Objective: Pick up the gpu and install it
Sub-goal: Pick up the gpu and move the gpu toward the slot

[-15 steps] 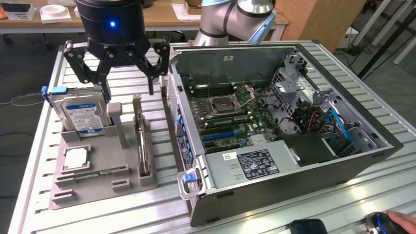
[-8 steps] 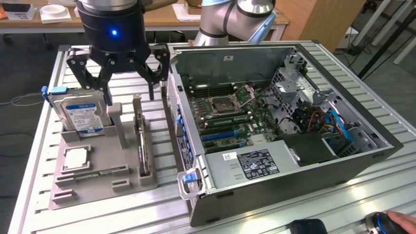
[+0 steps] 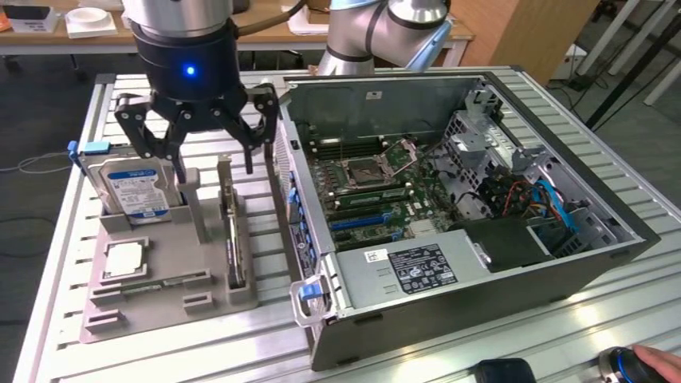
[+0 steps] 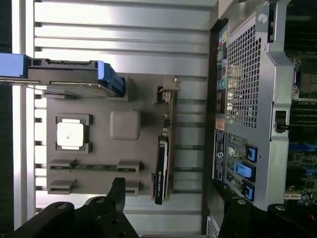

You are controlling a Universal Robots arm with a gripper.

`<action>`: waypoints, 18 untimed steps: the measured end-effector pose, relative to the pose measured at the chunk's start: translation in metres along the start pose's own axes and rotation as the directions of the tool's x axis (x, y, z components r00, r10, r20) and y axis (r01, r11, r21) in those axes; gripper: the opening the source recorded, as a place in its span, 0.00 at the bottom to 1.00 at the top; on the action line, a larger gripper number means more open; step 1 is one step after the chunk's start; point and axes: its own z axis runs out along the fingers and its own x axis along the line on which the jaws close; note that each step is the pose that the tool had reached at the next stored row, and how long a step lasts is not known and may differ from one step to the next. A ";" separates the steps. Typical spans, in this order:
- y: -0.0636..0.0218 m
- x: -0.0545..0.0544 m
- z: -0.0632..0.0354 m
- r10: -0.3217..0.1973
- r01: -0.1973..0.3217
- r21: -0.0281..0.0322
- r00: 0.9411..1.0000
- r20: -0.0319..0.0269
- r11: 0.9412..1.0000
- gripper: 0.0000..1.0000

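Jaws spread wide, the black metal gripper (image 3: 213,163) hangs over the grey plastic holder tray's (image 3: 149,311) right-hand side. On the tray's edge toward the exterior view's right, the thin black gpu card (image 3: 230,231) stands upright in a slot, near the open grey computer case (image 3: 468,271). It is probably light, stiff and fragile, and best pinched across its flat faces near the top edge.

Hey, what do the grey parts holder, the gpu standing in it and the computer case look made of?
Grey parts holder: matte uniform grey, probably moulded or printed plastic.
Gpu: dark circuit board, glossy black face, seemingly a pale metal bracket at one end.
Computer case: thin folded sheet metal, painted dark outside, bare grey perforated rear.
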 end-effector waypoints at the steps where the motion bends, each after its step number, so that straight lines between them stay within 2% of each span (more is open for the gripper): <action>1: 0.0000 0.000 0.0018 0.000 0.000 0.001 1.000 0.000 1.000 0.76; 4: -0.0001 0.000 0.0071 0.000 0.000 0.004 1.000 0.000 1.000 0.76; 8: -0.0007 0.000 0.0119 0.000 0.000 0.005 1.000 0.000 1.000 0.76; 18: -0.0060 0.000 0.0161 0.000 0.000 0.006 1.000 0.004 1.000 0.76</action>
